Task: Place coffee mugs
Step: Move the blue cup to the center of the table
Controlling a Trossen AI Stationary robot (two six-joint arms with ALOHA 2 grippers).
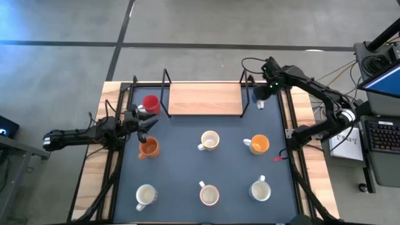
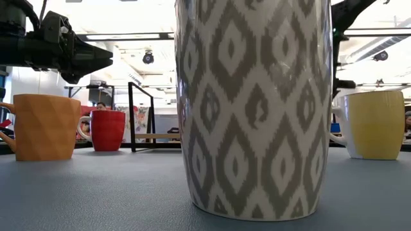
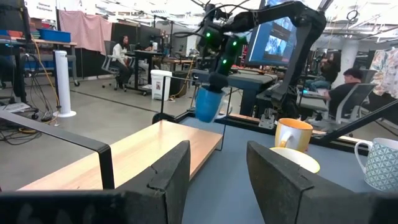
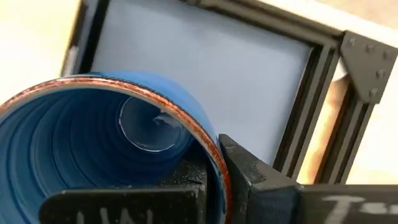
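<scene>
My right gripper is at the table's far right, beside the wooden shelf, shut on a blue mug that hangs clear above the mat. My left gripper waits open at the left, level, between the red mug and an orange mug, with nothing between its fingers. Standing on the mat on their bases are a white mug, an orange-yellow mug and three pale mugs along the near edge. My right gripper grips the blue mug's wall at the rim, one finger inside the mug and one finger outside. The fingers come from above, slanting steeply down. The mug hangs below them, tilted and lifted clear of the mat.
A black metal frame holds the wooden shelf along the far edge. Black rails border the dark mat. In the low view the patterned mug fills the foreground. A laptop and cables lie off the table's right side; people sit in the room behind.
</scene>
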